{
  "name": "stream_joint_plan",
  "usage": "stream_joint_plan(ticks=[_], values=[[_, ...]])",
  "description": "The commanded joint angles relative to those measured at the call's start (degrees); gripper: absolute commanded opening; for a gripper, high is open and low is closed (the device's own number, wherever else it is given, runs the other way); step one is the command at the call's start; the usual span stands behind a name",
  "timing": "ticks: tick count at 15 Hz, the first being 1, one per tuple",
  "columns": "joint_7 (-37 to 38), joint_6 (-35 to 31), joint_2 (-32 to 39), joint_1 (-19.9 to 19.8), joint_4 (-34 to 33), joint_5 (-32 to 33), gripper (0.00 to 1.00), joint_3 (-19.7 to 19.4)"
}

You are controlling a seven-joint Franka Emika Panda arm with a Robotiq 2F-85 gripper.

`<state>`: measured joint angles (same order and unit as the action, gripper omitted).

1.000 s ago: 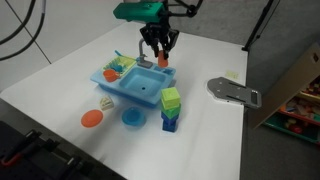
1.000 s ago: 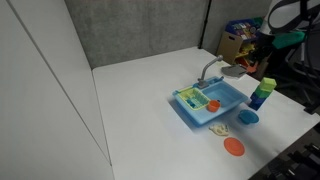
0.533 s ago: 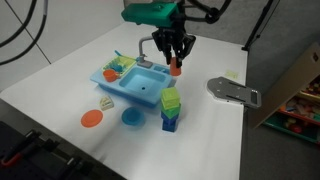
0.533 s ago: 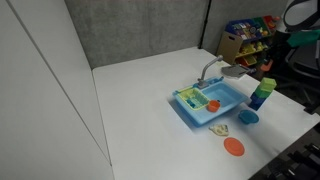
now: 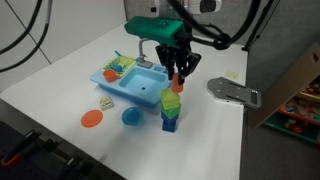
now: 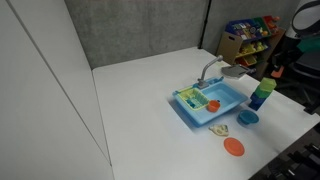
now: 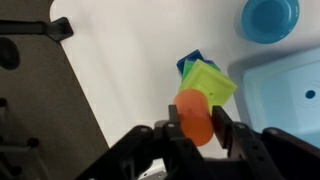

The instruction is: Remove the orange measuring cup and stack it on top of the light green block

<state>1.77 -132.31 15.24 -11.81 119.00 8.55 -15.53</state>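
Note:
My gripper (image 7: pixel 196 122) is shut on the orange measuring cup (image 7: pixel 195 115). It holds the cup just above the light green block (image 7: pixel 212 82), which sits on top of a green block and a blue block (image 5: pixel 171 121). In an exterior view the cup (image 5: pixel 177 86) hangs right over the light green block (image 5: pixel 171 100) under the gripper (image 5: pixel 177 78). In an exterior view the stack (image 6: pixel 263 93) stands beside the toy sink, with the arm above it; the cup is too small to make out there.
A blue toy sink (image 5: pixel 140 86) with a faucet and small items stands beside the stack. A blue bowl (image 5: pixel 132 118) and an orange disc (image 5: pixel 91 118) lie in front of it. A grey metal piece (image 5: pixel 232 91) lies further off. A box of toys (image 5: pixel 300 100) stands off the table's edge.
The gripper has carried the orange cup from over the sink across to just above the light green block.

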Motion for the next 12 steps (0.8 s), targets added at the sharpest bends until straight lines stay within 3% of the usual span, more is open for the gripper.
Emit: stream_joint_plan(ticks=[1, 12], values=[[-0.83, 0.69, -2.35, -1.05, 2.48, -0.33, 0.13, 0.39], [-6.01, -2.69, -1.86, -2.23, 4.03, -5.35, 0.13, 1.50]])
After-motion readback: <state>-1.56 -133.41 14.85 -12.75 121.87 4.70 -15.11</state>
